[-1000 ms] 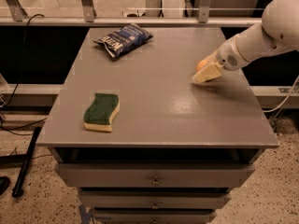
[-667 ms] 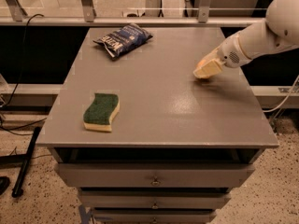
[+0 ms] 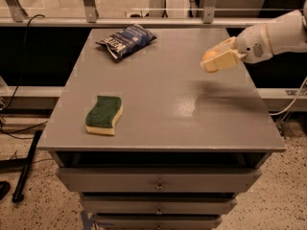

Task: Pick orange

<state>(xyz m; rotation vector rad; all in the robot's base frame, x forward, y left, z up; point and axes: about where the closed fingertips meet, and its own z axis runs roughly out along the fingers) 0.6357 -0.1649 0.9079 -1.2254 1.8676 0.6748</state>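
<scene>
- Gripper (image 3: 211,62): cream-coloured fingers (image 3: 222,60) clenched around the orange, held in the air over the right rear part of the table, pointing left.
- Orange (image 3: 207,56): small round fruit, partly hidden between the fingers at their left tip, clear of the tabletop.
- Arm (image 3: 274,34): white, entering from the right edge.
- Shadow (image 3: 218,94): dark smear on the tabletop below the gripper.
- Table (image 3: 158,128): grey top over a stack of drawers (image 3: 158,180).
- Chip bag (image 3: 126,40): blue, lying at the rear left, well apart from the gripper.
- Sponge (image 3: 103,115): green over yellow, lying flat near the front left edge.
</scene>
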